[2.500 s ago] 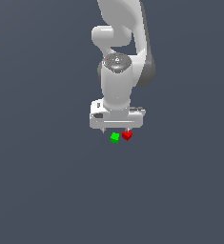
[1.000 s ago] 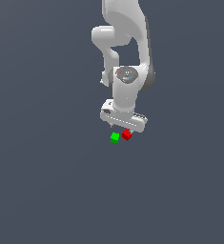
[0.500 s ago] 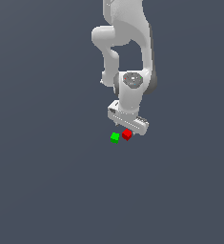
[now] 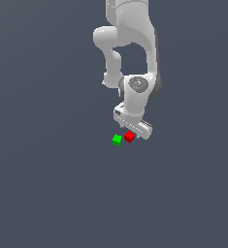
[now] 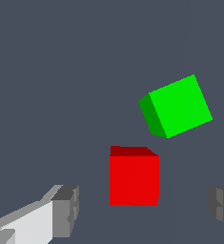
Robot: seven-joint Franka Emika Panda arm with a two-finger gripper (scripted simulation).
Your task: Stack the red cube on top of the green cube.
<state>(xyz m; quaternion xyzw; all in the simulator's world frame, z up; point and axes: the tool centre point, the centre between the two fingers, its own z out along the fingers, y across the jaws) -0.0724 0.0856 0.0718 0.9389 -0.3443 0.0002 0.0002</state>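
Observation:
The red cube (image 4: 129,137) sits on the dark grey floor just below the white gripper (image 4: 133,127). The green cube (image 4: 117,140) lies right beside it, on the exterior view's left, a small gap apart. In the wrist view the red cube (image 5: 134,176) lies between the two grey fingertips (image 5: 66,209), which stand wide apart and do not touch it. The green cube (image 5: 176,106) lies beyond the red one, turned at an angle. The gripper (image 5: 144,209) is open and empty.
The white arm (image 4: 130,48) rises above the cubes toward the top of the exterior view. The plain dark grey floor (image 4: 47,184) spreads all around.
The gripper has turned about its wrist and come down closer over the red cube. Both cubes stay where they were.

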